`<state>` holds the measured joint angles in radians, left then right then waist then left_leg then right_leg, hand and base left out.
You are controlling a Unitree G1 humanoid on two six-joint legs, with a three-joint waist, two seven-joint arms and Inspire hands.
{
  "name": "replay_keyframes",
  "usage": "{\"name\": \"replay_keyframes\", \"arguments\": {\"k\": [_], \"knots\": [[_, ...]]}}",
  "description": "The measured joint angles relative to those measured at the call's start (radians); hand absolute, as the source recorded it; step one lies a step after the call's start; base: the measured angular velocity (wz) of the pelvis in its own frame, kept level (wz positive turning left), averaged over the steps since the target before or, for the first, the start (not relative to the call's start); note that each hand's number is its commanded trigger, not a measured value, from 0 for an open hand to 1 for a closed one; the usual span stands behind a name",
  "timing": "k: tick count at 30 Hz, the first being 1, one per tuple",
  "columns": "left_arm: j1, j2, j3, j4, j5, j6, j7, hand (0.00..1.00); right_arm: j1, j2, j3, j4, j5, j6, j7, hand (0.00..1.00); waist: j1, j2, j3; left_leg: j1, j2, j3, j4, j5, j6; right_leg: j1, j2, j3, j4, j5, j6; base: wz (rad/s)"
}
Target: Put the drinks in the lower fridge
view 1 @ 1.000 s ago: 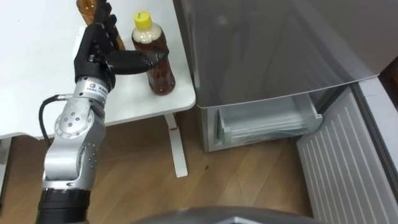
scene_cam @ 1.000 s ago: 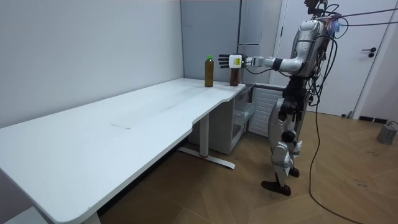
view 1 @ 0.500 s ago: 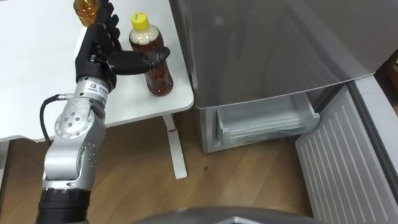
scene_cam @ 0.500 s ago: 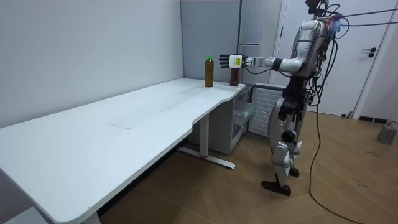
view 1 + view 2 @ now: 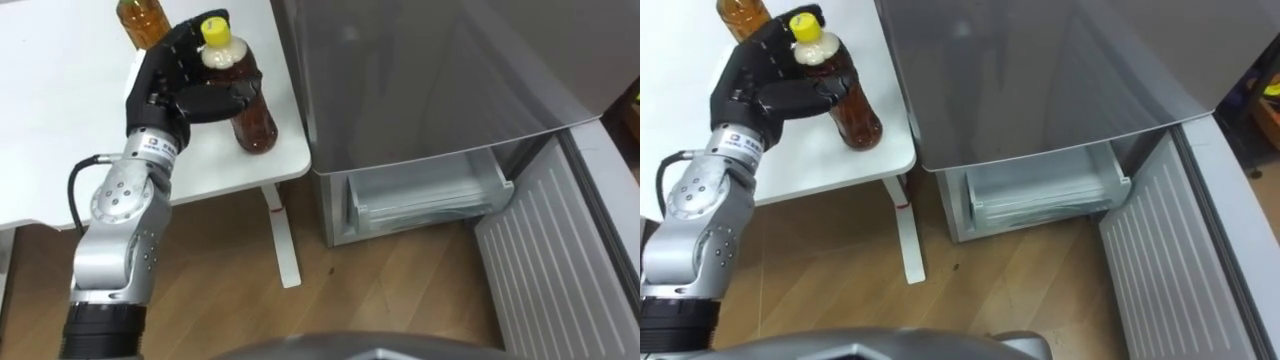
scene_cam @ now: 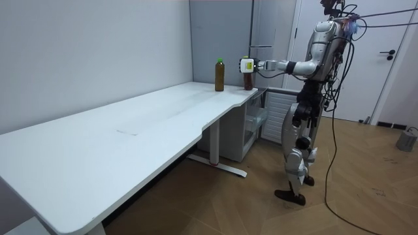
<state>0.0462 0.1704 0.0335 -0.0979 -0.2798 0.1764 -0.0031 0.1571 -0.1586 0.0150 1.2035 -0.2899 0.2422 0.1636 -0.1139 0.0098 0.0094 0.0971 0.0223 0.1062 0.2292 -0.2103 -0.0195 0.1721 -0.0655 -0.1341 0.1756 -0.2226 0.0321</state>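
Fingers (image 5: 178, 55) of the left hand (image 5: 160, 90) wrap the yellow-capped bottle (image 5: 252, 118), upper left — it may slip when lifted, or bump the other bottle (image 5: 140, 18) just behind.

Silver arm — black left hand (image 5: 162, 88)

Bottle (image 5: 256, 124) on table (image 5: 60, 130), left of the fridge (image 5: 430, 80).

Showing brown liquid under a yellow cap in the near bottle (image 5: 247, 108). Glowing amber in the far bottle (image 5: 143, 22), carrying a green cap in the room view. Appearing black on the left hand (image 5: 163, 85). Looking white on the desk (image 5: 60, 130), grey on the fridge (image 5: 420, 80), white with ribs on its door (image 5: 560, 255), brown with planks on the floor (image 5: 400, 295).
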Motion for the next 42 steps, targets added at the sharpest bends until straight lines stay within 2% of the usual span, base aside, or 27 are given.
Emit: {"name": "replay_keyframes", "arguments": {"k": [1,9,12,18,21,23,24,30,35,38,42], "knots": [[0.000,0.000,-0.003,0.013,0.000,0.013,-0.009,1.00,0.000,0.000,0.000,0.000,0.000,0.000,0.000,0.00,0.000,0.000,-0.0002,0.000,0.000,0.000,0.000,0.000,0.000,0.000,0.000,0.000,0.000,0.000,0.000,0.00],[-0.001,-0.007,-0.046,0.066,0.003,0.028,-0.038,1.00,-0.001,-0.001,0.001,0.003,-0.008,-0.001,0.001,0.00,-0.007,0.002,-0.0016,0.003,0.000,0.001,-0.005,0.000,0.000,0.001,0.000,-0.003,0.000,0.000,0.000,0.00],[-0.001,-0.007,-0.056,0.084,0.011,0.042,-0.039,1.00,-0.006,-0.001,0.001,0.004,-0.030,-0.003,0.003,0.00,-0.022,-0.004,0.0025,0.002,0.000,0.001,-0.007,0.000,0.000,0.001,0.000,-0.001,-0.001,0.000,0.000,0.00],[-0.001,-0.007,-0.079,0.084,0.011,0.042,-0.039,1.00,-0.006,-0.001,0.001,0.006,-0.038,-0.003,0.025,0.00,-0.025,-0.022,0.0129,0.001,0.000,0.001,-0.009,0.000,0.000,0.001,0.000,-0.002,-0.005,0.000,0.000,0.00],[-0.001,-0.007,-0.083,0.084,0.010,0.042,-0.039,1.00,-0.014,-0.001,0.001,0.006,-0.038,-0.003,0.024,0.00,-0.024,-0.027,0.0144,0.001,0.000,0.001,-0.009,0.000,0.000,0.000,0.000,-0.004,-0.006,0.000,0.000,0.00],[-0.001,-0.007,-0.083,0.084,0.010,0.042,-0.038,1.00,-0.019,-0.001,0.001,0.006,-0.029,-0.003,0.022,0.00,-0.025,-0.034,0.0091,-0.007,0.000,0.001,-0.007,0.000,0.000,-0.006,0.000,-0.008,-0.006,0.000,0.000,0.00],[-0.005,-0.007,-0.084,0.084,0.010,0.042,-0.036,1.00,-0.024,0.000,0.001,0.006,-0.025,-0.003,0.020,0.00,-0.027,-0.038,0.0026,-0.017,0.000,0.000,-0.005,0.000,0.000,-0.015,0.000,-0.010,-0.005,0.000,0.000,0.03],[-0.043,-0.010,-0.085,0.084,-0.007,0.042,-0.010,1.00,-0.048,0.009,0.001,0.006,0.011,-0.013,-0.016,0.00,-0.023,-0.039,-0.0001,-0.015,0.000,-0.002,-0.005,0.000,0.000,-0.014,-0.001,-0.015,-0.004,0.001,-0.001,0.01],[-0.052,-0.051,-0.087,0.079,-0.020,0.029,0.007,1.00,-0.066,0.009,0.002,-0.004,0.051,-0.023,-0.042,0.00,-0.008,-0.035,-0.0022,-0.016,0.000,-0.001,-0.004,0.000,0.000,-0.016,-0.001,-0.015,-0.002,0.001,-0.001,0.00],[-0.052,-0.077,-0.092,0.078,-0.009,0.025,0.006,1.00,-0.066,0.004,0.002,-0.025,0.046,-0.024,-0.065,0.00,0.019,-0.034,-0.0025,-0.024,0.001,0.001,-0.003,0.000,0.000,-0.025,0.000,-0.009,-0.001,0.001,-0.002,-0.02],[-0.052,-0.081,-0.114,0.078,-0.014,0.013,0.007,1.00,-0.066,-0.006,0.021,-0.056,0.026,-0.024,-0.072,0.00,0.059,-0.029,-0.0034,-0.048,0.001,0.003,0.005,0.001,0.000,-0.052,-0.001,-0.005,0.017,0.001,-0.002,-0.02]]}}
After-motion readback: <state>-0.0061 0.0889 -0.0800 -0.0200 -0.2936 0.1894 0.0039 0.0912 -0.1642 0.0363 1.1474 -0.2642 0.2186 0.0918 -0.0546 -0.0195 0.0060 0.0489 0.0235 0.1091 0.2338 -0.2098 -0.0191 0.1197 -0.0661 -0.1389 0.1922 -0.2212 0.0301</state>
